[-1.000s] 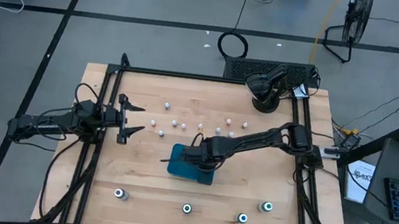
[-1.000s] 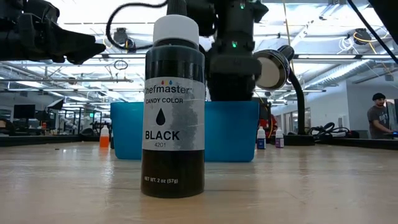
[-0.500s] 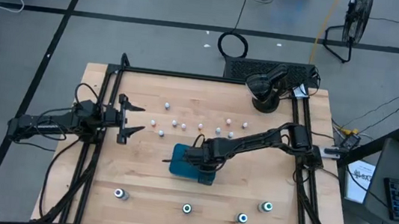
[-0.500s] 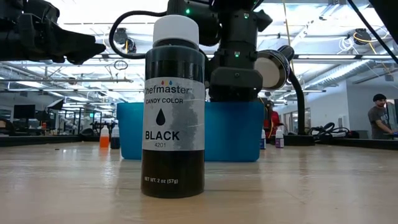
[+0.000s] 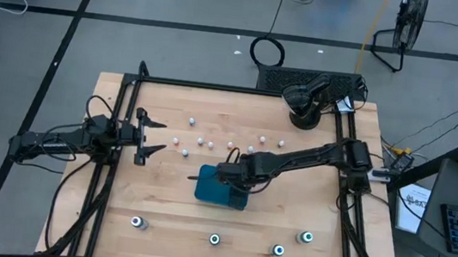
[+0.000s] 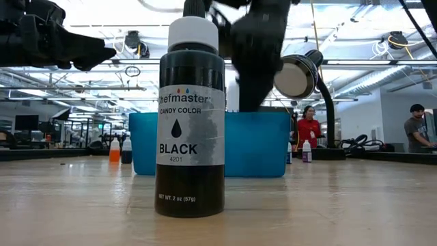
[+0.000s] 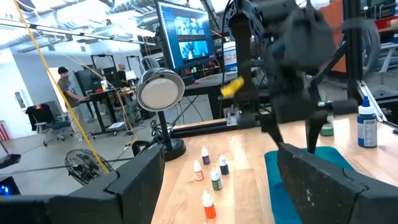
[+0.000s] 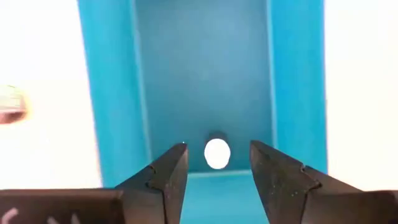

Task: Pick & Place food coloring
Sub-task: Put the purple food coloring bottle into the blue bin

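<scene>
Right claw (image 8: pixel 214 163) hung parted and empty over the tray (image 5: pixel 220 188), one bottle (image 8: pixel 216 152) standing inside below it. Left claw (image 5: pixel 149 135) waited open at the desk's (image 5: pixel 175 226) left side. Such bottles looked light, rigid and tippable; the cap seemed the best hold.

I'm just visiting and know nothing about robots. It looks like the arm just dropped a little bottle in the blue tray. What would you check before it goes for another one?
1. Right gripper open and empty: ok, fingers apart with nothing between them.
2. Small bottle inside the blue tray: ok, its white cap shows on the tray floor.
3. Bottle standing upright: cannot tell, only the cap shows.
4. More small bottles left on the table: ok, a row lies beyond the tray.
5. Left gripper out of the way: ok, open near the table's left edge.
</scene>
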Motion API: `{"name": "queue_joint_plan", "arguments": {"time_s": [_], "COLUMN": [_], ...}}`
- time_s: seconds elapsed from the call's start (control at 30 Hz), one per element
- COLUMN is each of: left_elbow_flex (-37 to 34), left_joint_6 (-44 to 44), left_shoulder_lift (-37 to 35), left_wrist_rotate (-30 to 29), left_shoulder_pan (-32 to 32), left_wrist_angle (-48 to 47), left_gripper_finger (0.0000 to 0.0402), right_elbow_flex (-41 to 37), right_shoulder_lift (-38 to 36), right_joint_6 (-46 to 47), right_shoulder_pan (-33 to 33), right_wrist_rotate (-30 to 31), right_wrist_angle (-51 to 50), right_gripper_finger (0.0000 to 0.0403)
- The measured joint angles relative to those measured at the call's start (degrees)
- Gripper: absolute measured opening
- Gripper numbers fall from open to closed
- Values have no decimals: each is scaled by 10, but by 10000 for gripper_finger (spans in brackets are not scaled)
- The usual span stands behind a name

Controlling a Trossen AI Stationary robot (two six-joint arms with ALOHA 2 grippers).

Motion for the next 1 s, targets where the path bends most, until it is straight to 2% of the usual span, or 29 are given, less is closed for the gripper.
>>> {"name": "queue_joint_plan", "arguments": {"time_s": [0.13, 0.3, 0.43, 0.5, 0.8, 1.0], "left_elbow_flex": [0, 0, 0, 0, 0, 0], "left_joint_6": [0, 0, 0, 0, 0, 0], "left_shoulder_lift": [0, 0, 0, 0, 0, 0], "left_wrist_rotate": [0, 0, 0, 0, 0, 0], "left_shoulder_pan": [0, 0, 0, 0, 0, 0], "left_wrist_angle": [0, 0, 0, 0, 0, 0], "left_gripper_finger": [306, 306, 306, 305, 306, 306], "right_elbow_flex": [0, 0, -6, -28, -220, -307], "right_shoulder_lift": [-51, -113, -151, -168, -233, -238], "right_joint_6": [0, 14, 59, 71, 55, 38], "right_shoulder_pan": [-3, -15, -51, -76, -214, -261], "right_wrist_rotate": [25, 128, 207, 227, 175, 105], "right_wrist_angle": [-25, -127, -220, -226, -106, -1], "right_gripper_finger": [158, 157, 165, 170, 191, 190]}}
